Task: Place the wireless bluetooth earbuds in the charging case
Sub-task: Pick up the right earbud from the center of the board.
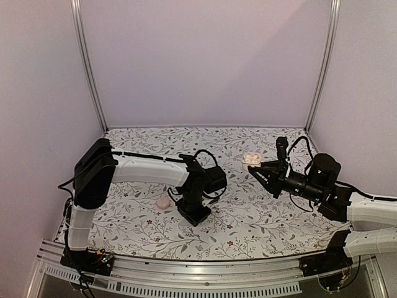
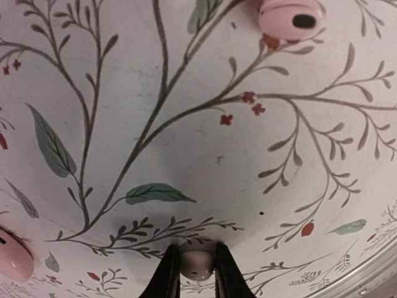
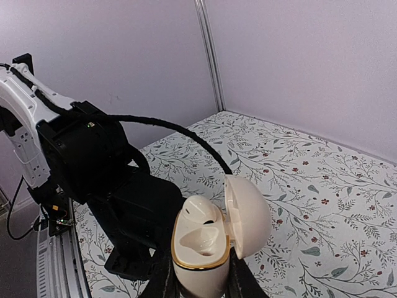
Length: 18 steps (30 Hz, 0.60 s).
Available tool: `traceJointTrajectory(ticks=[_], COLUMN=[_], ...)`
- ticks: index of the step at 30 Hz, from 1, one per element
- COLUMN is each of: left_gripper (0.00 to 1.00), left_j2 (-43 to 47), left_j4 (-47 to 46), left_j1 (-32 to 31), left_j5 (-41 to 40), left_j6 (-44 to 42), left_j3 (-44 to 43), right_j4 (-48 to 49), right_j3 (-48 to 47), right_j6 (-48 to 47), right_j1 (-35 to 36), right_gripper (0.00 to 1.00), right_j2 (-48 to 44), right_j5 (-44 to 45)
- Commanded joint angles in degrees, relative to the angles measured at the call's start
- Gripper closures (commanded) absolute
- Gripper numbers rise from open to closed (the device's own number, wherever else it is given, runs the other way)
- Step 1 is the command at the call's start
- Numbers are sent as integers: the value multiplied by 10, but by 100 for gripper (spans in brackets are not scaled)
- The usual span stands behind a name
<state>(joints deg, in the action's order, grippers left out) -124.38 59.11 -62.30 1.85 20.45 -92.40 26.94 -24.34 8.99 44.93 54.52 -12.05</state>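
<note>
Well left of the charging case, a pink lump sits on the floral tabletop. Closer to the case, the left gripper is pinched nearly closed on a small pale earbud. And the right gripper clamps the case upright, lid swung open, a seated earbud inside.

No readable text, label or number anywhere.

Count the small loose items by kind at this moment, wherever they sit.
charging case: 1
earbuds: 2, one seated in the case, one in the left gripper
pink rounded pieces: 2
Total: 5
</note>
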Motion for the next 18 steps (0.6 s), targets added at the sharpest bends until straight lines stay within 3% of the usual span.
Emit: traceJointTrajectory(ticks=[1, 18], left_gripper=[86, 91], left_j2=[-12, 91], left_j4=[-9, -126], left_j1=[-11, 21], left_j5=[4, -59], left_j6=[-1, 35], left_j3=[23, 57], right_j4=[9, -6], right_j3=[2, -11], right_j6=[-5, -8], right_j1=[-3, -3], right_gripper=[81, 81], right_j2=[5, 11], right_j5=[12, 12])
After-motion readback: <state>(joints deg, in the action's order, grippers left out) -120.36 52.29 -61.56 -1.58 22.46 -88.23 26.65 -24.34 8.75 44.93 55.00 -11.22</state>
